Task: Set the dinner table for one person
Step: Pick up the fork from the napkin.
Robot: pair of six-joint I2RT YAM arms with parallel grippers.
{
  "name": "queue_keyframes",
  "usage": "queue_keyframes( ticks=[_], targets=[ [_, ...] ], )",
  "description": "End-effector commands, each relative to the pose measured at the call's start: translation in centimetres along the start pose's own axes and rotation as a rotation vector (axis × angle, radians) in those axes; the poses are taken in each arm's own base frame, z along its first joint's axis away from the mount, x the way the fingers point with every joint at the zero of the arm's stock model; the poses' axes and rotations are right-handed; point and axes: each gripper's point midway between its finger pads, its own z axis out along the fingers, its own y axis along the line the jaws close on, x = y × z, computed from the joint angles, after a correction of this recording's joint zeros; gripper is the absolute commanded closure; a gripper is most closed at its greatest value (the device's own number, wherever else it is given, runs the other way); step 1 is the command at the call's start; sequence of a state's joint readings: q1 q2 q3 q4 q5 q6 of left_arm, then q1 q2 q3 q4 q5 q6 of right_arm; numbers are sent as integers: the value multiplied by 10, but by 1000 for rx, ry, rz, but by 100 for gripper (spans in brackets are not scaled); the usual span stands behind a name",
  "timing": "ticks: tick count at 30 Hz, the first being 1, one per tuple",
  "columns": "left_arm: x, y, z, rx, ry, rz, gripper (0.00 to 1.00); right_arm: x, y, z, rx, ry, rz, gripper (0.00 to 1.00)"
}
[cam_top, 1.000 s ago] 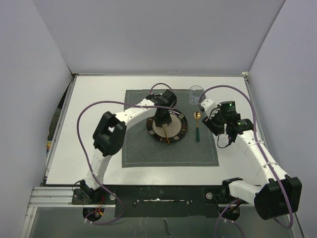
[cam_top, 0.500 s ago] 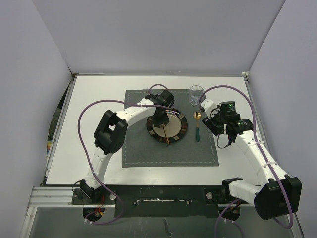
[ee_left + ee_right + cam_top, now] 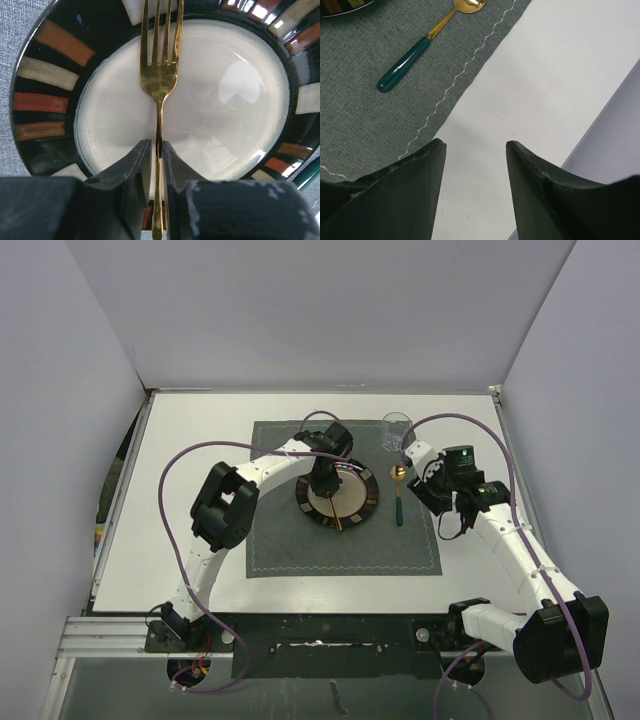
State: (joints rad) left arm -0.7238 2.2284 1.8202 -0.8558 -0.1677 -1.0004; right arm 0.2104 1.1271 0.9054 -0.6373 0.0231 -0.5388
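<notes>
fork (image 3: 159,75) on plate (image 3: 42,102) | handle lies between left jaws, long axis straight ahead | left jaws narrow, grip unclear | right jaws wide, empty

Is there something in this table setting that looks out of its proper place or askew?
Yes. The gold fork lies across the striped plate, tines reaching the rim, instead of beside it on the placemat. The left claw straddles its handle. The spoon lies straight to the right of the plate.
</notes>
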Motion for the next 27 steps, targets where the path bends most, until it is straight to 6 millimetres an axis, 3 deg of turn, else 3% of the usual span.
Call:
queue_keyframes(
  ticks=[1,4,14,19,27],
  targets=[
    [-1,-7,9,15,-6,4,90,-12,-12,-6,57,-52,-1,47],
    [0,-6,10,13,-2,2,100,-12,-11,-6,57,-52,-2,47],
    [-4,-9,3,28,-13,32,100,-12,-11,-5,58,-48,-5,46],
    [-19,-21,-31,83,-63,89,100,-13,-11,-3,59,-44,-8,46],
    [-23,-6,-86,123,-150,150,100,-11,-9,1,55,-41,-10,45]
  ],
)
